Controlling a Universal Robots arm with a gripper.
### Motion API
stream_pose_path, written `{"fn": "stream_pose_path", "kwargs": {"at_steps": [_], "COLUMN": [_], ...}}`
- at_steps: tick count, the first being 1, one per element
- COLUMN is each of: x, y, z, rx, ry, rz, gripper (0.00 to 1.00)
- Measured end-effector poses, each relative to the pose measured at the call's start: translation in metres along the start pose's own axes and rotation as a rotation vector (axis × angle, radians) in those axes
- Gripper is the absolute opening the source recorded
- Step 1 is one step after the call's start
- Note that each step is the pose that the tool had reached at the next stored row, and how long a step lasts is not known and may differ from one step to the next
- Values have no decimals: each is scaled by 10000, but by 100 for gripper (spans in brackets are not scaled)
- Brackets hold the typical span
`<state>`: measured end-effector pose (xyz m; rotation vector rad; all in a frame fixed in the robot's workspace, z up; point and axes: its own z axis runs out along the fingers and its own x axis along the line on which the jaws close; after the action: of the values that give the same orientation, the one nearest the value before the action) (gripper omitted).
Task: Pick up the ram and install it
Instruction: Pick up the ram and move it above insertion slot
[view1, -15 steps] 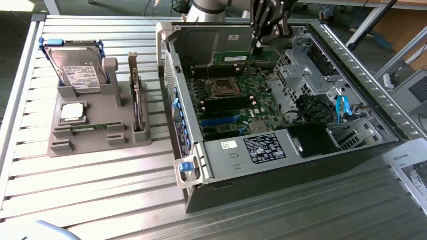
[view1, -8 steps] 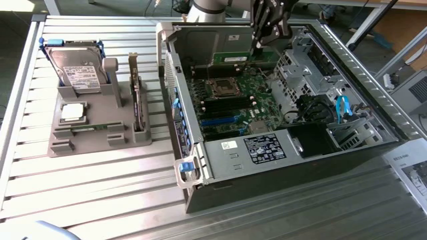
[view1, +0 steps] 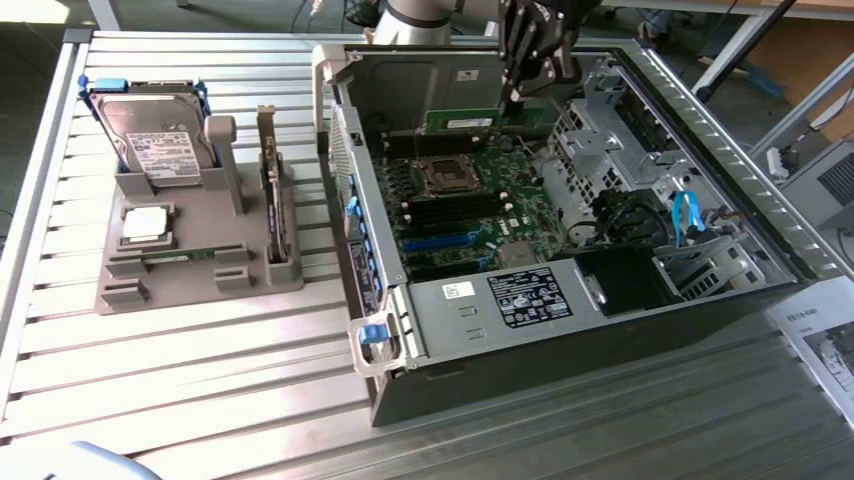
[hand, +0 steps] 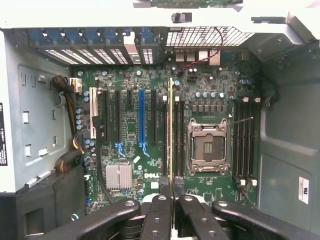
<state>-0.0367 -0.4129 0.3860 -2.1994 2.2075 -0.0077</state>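
Note:
The ram (hand: 171, 125) shows edge-on in the wrist view as a thin stick with a gold-coloured edge, clamped between my two black fingers (hand: 159, 210). My gripper (hand: 172, 194) is shut on it. The stick hangs over the green motherboard (hand: 130, 130), running parallel to the black memory slots (hand: 178, 135) beside the empty CPU socket (hand: 207, 145). In the exterior view my gripper (view1: 523, 92) is held high over the back of the open computer case (view1: 561, 330), well above the motherboard (view1: 467, 205).
On the exterior view's left, a grey holder (view1: 127, 265) carries a silver hard drive (view1: 158, 145), an upright dark card (view1: 274, 200) and a green stick (view1: 180, 255) lying flat. The case walls, drive cage (view1: 601, 150) and blue cables (view1: 687, 215) surround the board.

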Motion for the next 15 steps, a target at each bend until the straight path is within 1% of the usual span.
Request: {"fn": "stream_pose_path", "kwargs": {"at_steps": [7, 15], "x": [1, 2], "y": [2, 3], "z": [75, 128], "rx": [16, 22], "ry": [0, 0], "rz": [0, 0], "gripper": [12, 12]}}
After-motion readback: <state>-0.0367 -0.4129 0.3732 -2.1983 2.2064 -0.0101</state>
